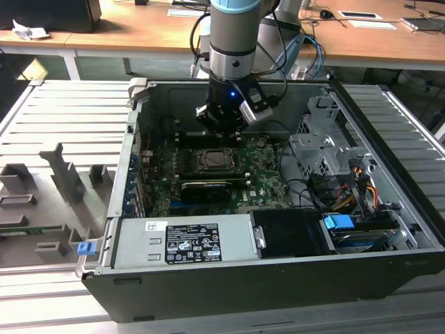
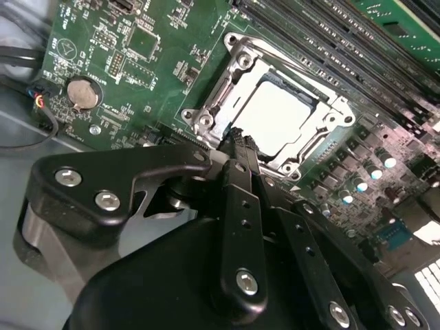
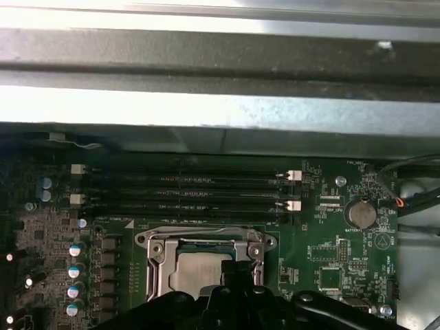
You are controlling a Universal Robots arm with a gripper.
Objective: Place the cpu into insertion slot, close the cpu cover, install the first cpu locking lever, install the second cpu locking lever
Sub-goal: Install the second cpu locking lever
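Wooden desks (image 1: 139, 31) stood along the far side with papers (image 1: 188, 11) on top, ribbed grey metal work surface (image 1: 69, 118) lay beneath, grey fixture blocks (image 1: 62, 174) sat at the exterior view's left.

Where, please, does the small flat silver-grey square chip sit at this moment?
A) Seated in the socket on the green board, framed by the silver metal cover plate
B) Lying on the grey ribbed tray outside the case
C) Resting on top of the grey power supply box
A: in the second wrist view the flat silver-grey square chip lies inside the socket, with the thin silver metal cover plate framing it and the black gripper at the frame's edge.
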